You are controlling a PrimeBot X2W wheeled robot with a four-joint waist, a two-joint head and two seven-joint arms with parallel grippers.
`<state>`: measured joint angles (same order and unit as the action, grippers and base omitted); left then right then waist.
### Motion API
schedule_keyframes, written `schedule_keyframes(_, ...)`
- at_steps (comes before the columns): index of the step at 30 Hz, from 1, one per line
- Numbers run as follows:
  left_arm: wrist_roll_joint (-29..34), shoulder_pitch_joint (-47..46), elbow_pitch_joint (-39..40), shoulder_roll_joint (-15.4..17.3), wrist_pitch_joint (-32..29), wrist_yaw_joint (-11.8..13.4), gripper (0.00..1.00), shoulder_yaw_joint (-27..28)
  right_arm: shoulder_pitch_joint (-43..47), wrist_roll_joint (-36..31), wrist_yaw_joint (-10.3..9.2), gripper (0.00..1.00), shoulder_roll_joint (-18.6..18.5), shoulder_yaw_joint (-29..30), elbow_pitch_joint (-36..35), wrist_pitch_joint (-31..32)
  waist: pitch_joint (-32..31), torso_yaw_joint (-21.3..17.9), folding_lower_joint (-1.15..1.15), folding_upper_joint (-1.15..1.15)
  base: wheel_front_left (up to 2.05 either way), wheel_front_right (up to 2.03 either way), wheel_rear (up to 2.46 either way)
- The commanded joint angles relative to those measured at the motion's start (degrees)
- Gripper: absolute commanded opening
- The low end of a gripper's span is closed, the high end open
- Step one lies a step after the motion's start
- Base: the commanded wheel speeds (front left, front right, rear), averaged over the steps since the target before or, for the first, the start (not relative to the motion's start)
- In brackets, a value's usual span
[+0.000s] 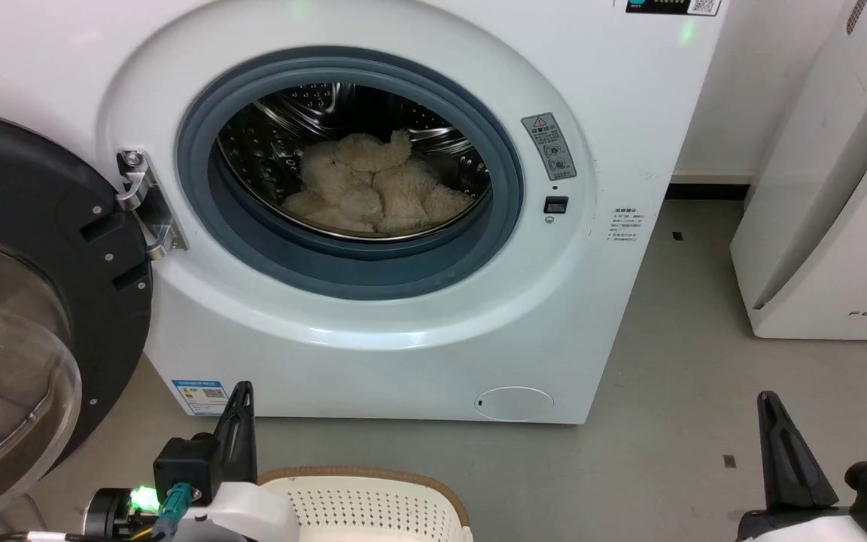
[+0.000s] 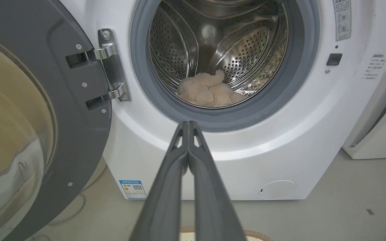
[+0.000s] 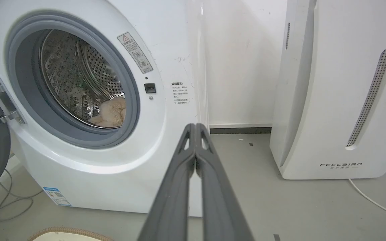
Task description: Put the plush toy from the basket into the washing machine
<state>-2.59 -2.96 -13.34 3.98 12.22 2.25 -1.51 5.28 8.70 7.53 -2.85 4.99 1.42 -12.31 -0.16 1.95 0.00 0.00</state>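
The fluffy cream plush toy (image 1: 377,192) lies on the bottom of the steel drum inside the white washing machine (image 1: 403,331), seen through the grey-gasketed porthole; the wrist views show the toy (image 2: 208,90) (image 3: 111,113) too. The black-framed glass door (image 1: 19,301) hangs open at the left. The perforated cream basket (image 1: 373,508) with its brown rim stands on the floor at the bottom of the head view, nothing showing inside it. My left gripper (image 1: 244,388) is shut and holds nothing, left of the basket (image 2: 256,236). My right gripper (image 1: 768,399) is shut and holds nothing at the lower right.
A plain white slanted FEELBAIR appliance (image 1: 832,196) stands to the right of the washer on the grey floor (image 1: 674,391). Cables (image 3: 8,204) lie on the floor under the open door. A white cord (image 3: 377,204) runs beside the appliance.
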Motion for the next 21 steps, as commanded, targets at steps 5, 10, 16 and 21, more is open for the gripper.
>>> schedule_keyframes(5,0.5,0.7,1.2,-0.2,-0.9,-0.4,0.00,0.2,-1.0,-0.8,-0.01,0.00,0.0,-0.4,-0.3,0.9,0.0,-0.1,0.00,0.00,0.00,0.00,0.00)
schedule_keyframes(10,0.6,0.8,1.8,-0.3,-1.4,-0.5,0.00,0.2,-1.3,-1.2,-0.01,0.00,0.0,-0.7,-0.3,1.5,0.0,-0.2,0.00,0.00,0.00,0.00,0.00)
schedule_keyframes(16,0.8,0.9,2.6,-0.3,-2.1,-0.6,0.00,0.3,-1.5,-1.7,-0.01,0.00,0.0,-0.9,-0.4,2.2,0.0,-0.3,0.00,0.00,0.00,0.00,0.00)
schedule_keyframes(21,0.9,1.0,3.2,-0.4,-2.7,-0.7,0.00,0.4,-1.7,-2.1,-0.02,0.00,0.0,-1.2,-0.5,2.8,0.0,-0.4,0.00,0.00,0.00,0.00,0.00)
